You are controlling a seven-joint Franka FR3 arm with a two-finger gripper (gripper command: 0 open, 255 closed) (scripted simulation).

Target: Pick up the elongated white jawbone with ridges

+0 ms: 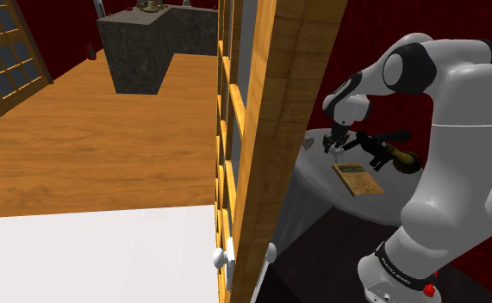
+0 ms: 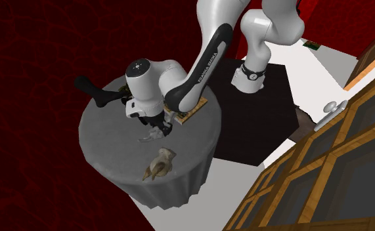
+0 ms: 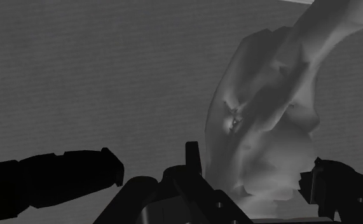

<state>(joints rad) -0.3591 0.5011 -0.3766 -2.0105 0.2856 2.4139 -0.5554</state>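
On the grey-draped bench [image 2: 100, 141], the end effector [image 3: 254, 158], grip unclear, straddles the rigid, likely light jawbone [image 3: 262, 108], best pinched across its narrow ridged shaft.

The shoulder camera is looking past a wooden door [image 1: 265, 129] toward the round table [image 1: 317, 176], the second is facing it steeply from above, and the wrist camera is hovering close over it.

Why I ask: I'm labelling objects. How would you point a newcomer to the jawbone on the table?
Find the round grey-draped table that the white arm bends over, then look right below its black hand. The jawbone lies there: pale and curved, unlike the tan bone piece nearer the table's edge.
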